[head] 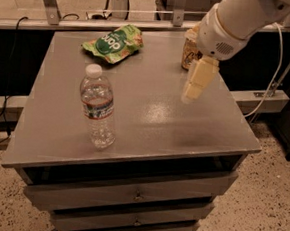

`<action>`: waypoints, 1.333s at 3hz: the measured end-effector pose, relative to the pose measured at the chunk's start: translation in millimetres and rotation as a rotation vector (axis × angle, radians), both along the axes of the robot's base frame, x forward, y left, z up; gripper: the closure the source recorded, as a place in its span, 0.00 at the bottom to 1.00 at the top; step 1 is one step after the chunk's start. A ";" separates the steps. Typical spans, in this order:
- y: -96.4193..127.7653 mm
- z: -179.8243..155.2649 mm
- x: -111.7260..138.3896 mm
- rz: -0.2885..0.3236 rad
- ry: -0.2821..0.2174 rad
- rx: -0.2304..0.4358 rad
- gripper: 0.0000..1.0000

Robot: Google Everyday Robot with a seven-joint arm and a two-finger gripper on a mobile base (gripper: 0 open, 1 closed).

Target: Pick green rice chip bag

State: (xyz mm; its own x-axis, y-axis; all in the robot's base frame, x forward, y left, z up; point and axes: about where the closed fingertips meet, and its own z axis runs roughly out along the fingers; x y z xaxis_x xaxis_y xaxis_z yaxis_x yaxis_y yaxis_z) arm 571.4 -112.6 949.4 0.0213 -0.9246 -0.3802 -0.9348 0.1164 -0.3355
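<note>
The green rice chip bag lies flat at the far left of the grey cabinet top; it is light green with a dark green round logo. My gripper hangs from the white arm above the right middle of the top, pointing down, well to the right of the bag and nearer to me. It holds nothing that I can see.
A clear water bottle stands upright near the front left of the top. A gold-brown drink can stands at the far right, partly hidden behind my arm. Drawers sit below the top. A rail and cables run behind the cabinet.
</note>
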 end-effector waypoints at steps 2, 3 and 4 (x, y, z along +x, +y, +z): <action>52.5 6.7 50.8 0.056 -0.062 0.079 0.00; 75.0 -0.7 76.5 0.069 -0.075 0.167 0.00; 106.4 -8.0 113.2 0.084 -0.094 0.274 0.00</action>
